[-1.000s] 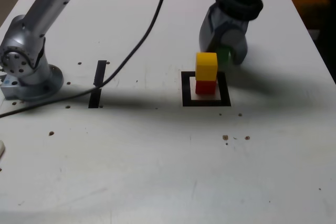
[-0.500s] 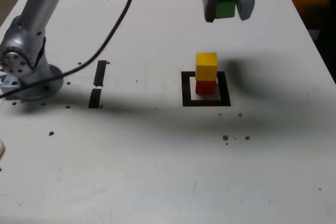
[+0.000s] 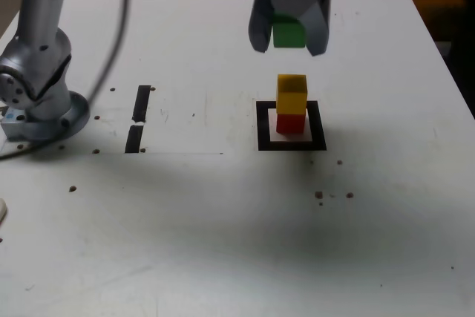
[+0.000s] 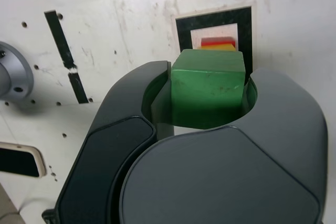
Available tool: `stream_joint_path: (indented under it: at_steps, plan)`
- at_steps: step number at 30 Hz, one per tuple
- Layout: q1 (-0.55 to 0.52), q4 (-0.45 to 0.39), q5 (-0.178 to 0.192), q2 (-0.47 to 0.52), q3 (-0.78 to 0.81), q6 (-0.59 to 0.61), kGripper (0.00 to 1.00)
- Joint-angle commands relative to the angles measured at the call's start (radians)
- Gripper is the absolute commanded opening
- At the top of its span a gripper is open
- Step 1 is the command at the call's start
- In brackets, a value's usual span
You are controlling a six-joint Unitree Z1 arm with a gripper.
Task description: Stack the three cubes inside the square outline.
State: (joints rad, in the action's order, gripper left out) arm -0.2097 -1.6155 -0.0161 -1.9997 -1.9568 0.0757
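pincer: our dark grey gripper (image 3: 289,38) is clamped on the small matte green cube (image 3: 289,34), one jaw on each side, as we see close up in the wrist view (image 4: 209,94); it hangs in the air above the table, apart from the stack below it.
arm base: at the exterior view's left we see the silver round base of the arm (image 3: 38,102) bolted to the white table top (image 3: 223,228), with the silver arm link rising from it.
black strips: just to the right of the base we see two short black tape strips (image 3: 138,119) lying end to end on the table.
square outline: further right, past the table's middle, we find the thick black square outline with a white centre (image 3: 319,133), flat on the table.
red cube: the small matte red cube (image 3: 290,123) sits inside the outline on the white centre.
yellow cube: the small matte yellow cube (image 3: 292,93) rests on top of the red one, upright, the two roughly in line.
green cube's place: held above the yellow cube, not touching it.
specks: we see small dark specks (image 3: 332,195) on the table in front of the outline.
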Motion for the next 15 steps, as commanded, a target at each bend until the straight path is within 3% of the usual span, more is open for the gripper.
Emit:
stream_joint_path:
  at_steps: [1,6,15]
  plan:
    - [-0.024,-0.020,0.013,0.035,0.034,0.006,0.10]
    - [-0.047,-0.011,0.004,0.030,0.062,0.020,0.10]
    - [-0.044,-0.001,-0.043,-0.044,0.038,0.028,0.10]
